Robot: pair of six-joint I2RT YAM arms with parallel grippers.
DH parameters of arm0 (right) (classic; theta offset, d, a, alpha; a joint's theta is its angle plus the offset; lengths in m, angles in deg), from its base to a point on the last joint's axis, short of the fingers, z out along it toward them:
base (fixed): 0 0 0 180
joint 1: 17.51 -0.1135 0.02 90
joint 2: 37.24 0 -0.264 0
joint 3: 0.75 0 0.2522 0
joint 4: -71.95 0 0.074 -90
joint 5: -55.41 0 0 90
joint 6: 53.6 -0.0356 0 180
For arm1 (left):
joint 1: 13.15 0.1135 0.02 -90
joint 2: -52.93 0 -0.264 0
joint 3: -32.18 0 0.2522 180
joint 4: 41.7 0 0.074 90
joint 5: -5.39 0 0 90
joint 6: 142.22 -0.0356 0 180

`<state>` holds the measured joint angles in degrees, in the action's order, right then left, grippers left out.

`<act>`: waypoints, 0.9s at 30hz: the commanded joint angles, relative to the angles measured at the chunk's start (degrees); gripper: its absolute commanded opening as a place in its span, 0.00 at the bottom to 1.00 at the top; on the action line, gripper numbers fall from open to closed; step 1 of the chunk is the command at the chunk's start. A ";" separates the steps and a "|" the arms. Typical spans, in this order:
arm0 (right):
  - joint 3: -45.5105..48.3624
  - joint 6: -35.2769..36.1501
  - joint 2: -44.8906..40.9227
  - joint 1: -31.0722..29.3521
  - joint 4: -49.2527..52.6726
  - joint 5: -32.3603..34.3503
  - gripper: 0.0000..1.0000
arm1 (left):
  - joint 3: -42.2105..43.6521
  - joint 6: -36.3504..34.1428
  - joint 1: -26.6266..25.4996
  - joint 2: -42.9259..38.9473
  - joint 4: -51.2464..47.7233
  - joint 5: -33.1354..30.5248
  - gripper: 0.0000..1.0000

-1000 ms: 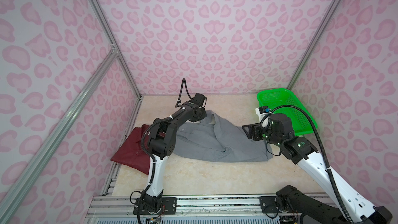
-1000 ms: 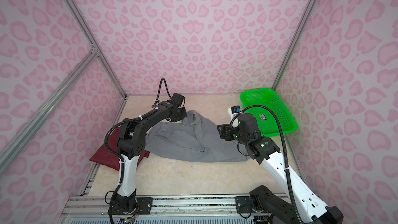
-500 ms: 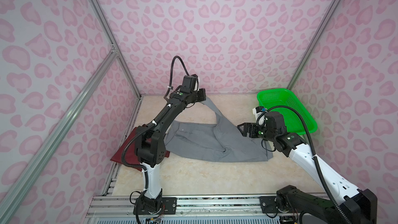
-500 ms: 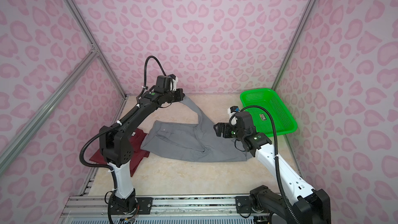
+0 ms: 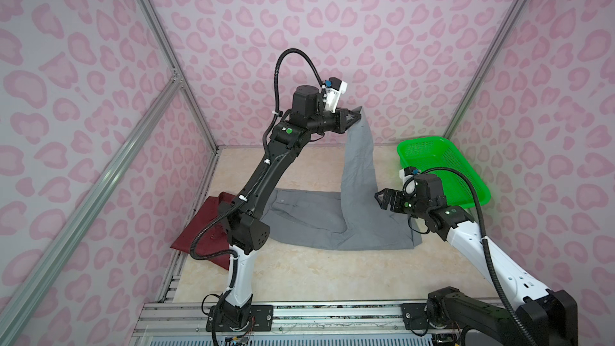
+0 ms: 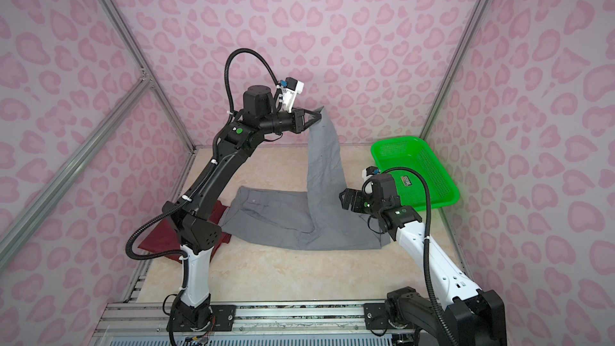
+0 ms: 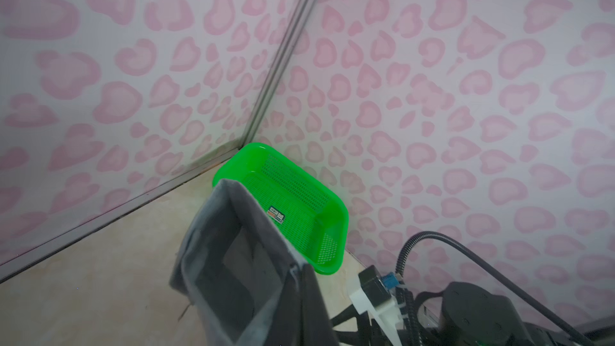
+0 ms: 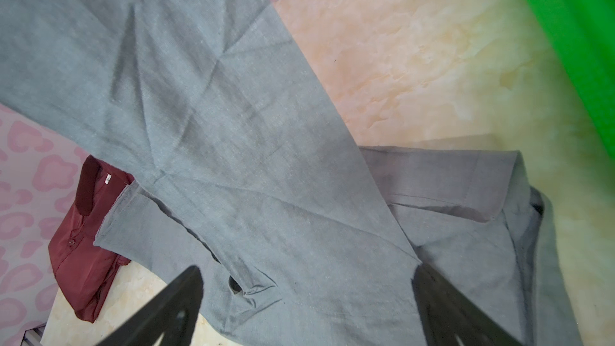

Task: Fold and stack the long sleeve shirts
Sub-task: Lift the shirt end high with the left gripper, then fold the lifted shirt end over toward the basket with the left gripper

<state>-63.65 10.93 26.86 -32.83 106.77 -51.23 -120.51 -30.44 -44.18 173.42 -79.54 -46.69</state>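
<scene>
A grey long sleeve shirt (image 5: 316, 224) (image 6: 283, 218) lies flat across the middle of the table. One sleeve (image 5: 361, 161) (image 6: 324, 161) rises steeply toward the back wall. My left gripper (image 5: 357, 115) (image 6: 319, 115) (image 7: 299, 301) is shut on its cuff (image 7: 233, 261), high above the table. My right gripper (image 5: 379, 199) (image 6: 342, 199) (image 8: 306, 274) is open well above the shirt's right part (image 8: 233, 128), beside the raised sleeve's base, holding nothing. A maroon long sleeve shirt (image 5: 206, 237) (image 6: 159, 241) (image 8: 83, 244) lies folded at the left, partly behind the left arm.
A bright green perforated basket (image 5: 442, 168) (image 6: 416, 168) (image 7: 293, 194) (image 8: 572, 28) stands in the back right corner, just behind the right wrist. Pink patterned walls close in the table on three sides. Bare tabletop (image 5: 332, 274) lies in front of the grey shirt.
My left gripper has risen from table level to high near the back wall, pulling the grey sleeve up with it. The right gripper has opened wider and come down slightly.
</scene>
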 commanded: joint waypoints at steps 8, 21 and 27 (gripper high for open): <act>4.62 -2.22 -12.06 6.86 2.02 6.78 0.98 | 3.68 -10.76 -6.36 -1.64 3.89 10.22 0.04; 9.26 -7.82 -18.54 11.89 -1.25 5.89 0.98 | 42.54 -26.63 -10.82 -25.13 13.15 21.33 0.04; 9.22 -10.46 -15.87 12.98 -5.25 -0.46 0.98 | 60.07 -32.71 -11.95 -35.71 13.29 20.53 0.05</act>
<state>-54.39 2.49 10.47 -19.95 105.24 -48.00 -64.69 -58.06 -56.20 140.65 -68.13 -26.50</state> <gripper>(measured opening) 0.980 0.050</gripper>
